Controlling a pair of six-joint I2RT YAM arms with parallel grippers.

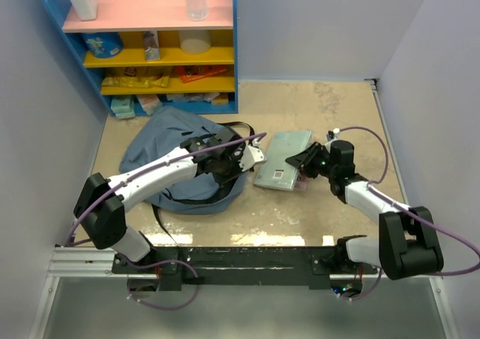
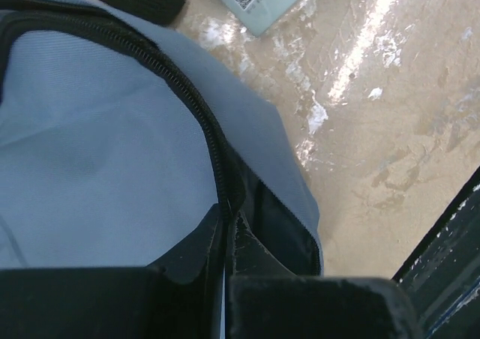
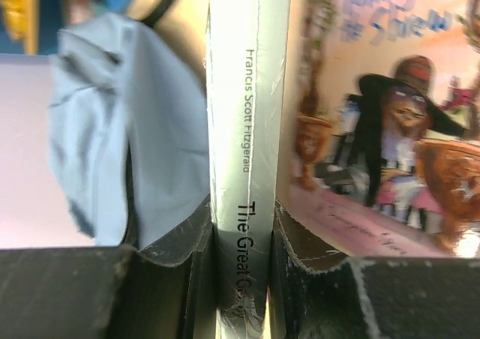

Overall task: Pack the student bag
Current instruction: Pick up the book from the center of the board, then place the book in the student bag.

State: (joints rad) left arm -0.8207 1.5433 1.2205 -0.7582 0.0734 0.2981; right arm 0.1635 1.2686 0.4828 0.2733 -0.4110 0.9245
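Backpack first: the student bag [image 1: 161,148] lies on the left half of the table [image 1: 337,106], before the shelf [image 1: 135,16], its zippered rim pinched in the closed fingers of the left gripper [image 1: 229,163]. Lifting that rim up and away from the grey book [image 1: 283,159] should widen the mouth (gently; the fabric is soft). Just beside it, the right gripper [image 1: 304,163] clamps that book's spine, forearm low, angled toward the bag.
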